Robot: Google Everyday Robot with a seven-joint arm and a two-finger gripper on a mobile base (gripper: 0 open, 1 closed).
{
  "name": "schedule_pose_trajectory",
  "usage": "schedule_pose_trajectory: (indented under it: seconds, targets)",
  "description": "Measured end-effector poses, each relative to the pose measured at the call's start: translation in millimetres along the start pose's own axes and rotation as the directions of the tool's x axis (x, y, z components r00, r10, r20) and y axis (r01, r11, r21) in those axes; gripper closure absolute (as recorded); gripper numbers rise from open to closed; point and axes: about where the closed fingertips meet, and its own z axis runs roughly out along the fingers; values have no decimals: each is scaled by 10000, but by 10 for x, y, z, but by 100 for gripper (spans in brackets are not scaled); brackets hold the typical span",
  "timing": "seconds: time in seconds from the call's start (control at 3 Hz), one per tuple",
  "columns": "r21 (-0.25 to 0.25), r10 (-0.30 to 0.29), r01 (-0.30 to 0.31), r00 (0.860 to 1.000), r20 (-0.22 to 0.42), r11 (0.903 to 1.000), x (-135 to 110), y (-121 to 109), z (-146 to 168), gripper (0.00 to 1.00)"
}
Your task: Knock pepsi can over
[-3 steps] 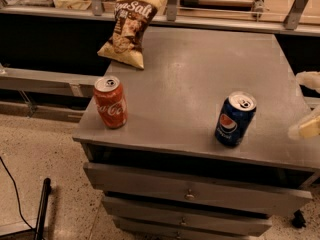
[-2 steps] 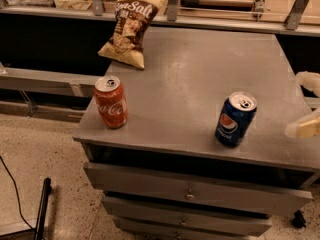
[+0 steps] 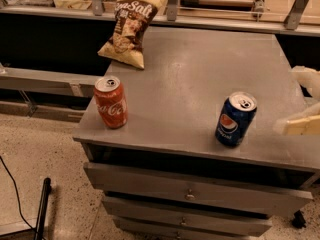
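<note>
now, closest to the camera, the drawers (image 3: 190, 194) are sitting one under another below the worktop (image 3: 200, 74). at the lower left a dark pole (image 3: 42, 204) and a thin cable (image 3: 14, 184) are lying over the speckled floor (image 3: 60, 149).

just above the drawers, the pepsi can (image 3: 235, 119) is standing upright on the right half of the worktop, near the front edge, with its round logo facing the camera. nothing is touching it. to its right, at the border of the view, the hand (image 3: 297, 126) is showing only as a pale blurred shape, hanging at about the height of the can's top, near the can but apart from it. i cannot tell if the hand is spread or pressed together.

compared with one second ago, this pale shape is reaching a little further in from the right border, toward the can, while both cans are keeping their places. so i am judging that the approach is going on and the push is not yet begun. a sideways move to the left at this height would probably be tipping the can toward the middle of the worktop.

on the left half, the red coca-cola can (image 3: 111, 102) is standing upright near the front left corner, well apart from the pepsi can, so it is hardly risking a hit. further back, a bag of chips (image 3: 129, 31) is leaning at the far left side, and behind it a rail (image 3: 225, 23) is running across.
</note>
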Motion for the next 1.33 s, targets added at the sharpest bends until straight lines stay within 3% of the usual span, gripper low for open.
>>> schedule_pose_trajectory:
  seconds: [0.33, 0.67, 1.0, 1.33]
  targets:
    - [185, -639, 635, 9977, 221, 9978, 34, 0, 13, 0]
    - [696, -1588, 1539, 9847, 717, 9856, 172, -66, 66, 0]
    - [779, -2486, 2435, 9665, 646, 9668, 264, -86, 185, 0]
    - [335, -2632, 2624, 9645, 215, 9644, 369, -62, 300, 0]
